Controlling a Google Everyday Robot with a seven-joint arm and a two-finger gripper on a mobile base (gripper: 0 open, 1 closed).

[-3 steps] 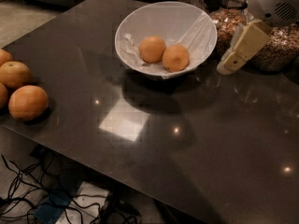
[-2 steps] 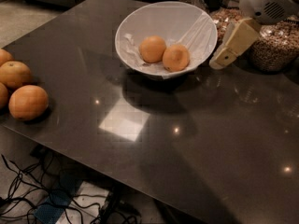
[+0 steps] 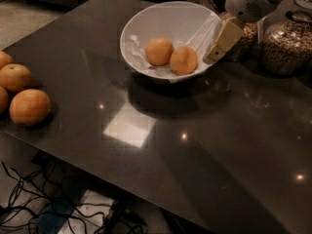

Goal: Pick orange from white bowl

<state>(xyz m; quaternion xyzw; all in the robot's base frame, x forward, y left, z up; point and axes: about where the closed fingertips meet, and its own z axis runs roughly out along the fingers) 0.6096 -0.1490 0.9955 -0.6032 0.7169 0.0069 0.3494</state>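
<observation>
The gripper (image 3: 215,54), upper right of frame by the bowl's (image 3: 139,30) right rim, holds nothing visible and its state cannot be told; the orange (image 3: 184,60) lies in the bowl beside a paler orange (image 3: 159,51), so grasp and lift seem left.

worktop (image 3: 219,145): dark, glossy
bowl (image 3: 146,21): far middle
big oranges (image 3: 29,106): left edge
jars (image 3: 285,45): far right
gripper (image 3: 214,55): at bowl's right rim

Scene is dimly lit. Claw (image 3: 213,58) is held at right rim of white bowl (image 3: 141,28); rect. glare patch (image 3: 129,126) is seen on tabletop (image 3: 234,145) down-left of claw, w/ shadow cast under bowl.
</observation>
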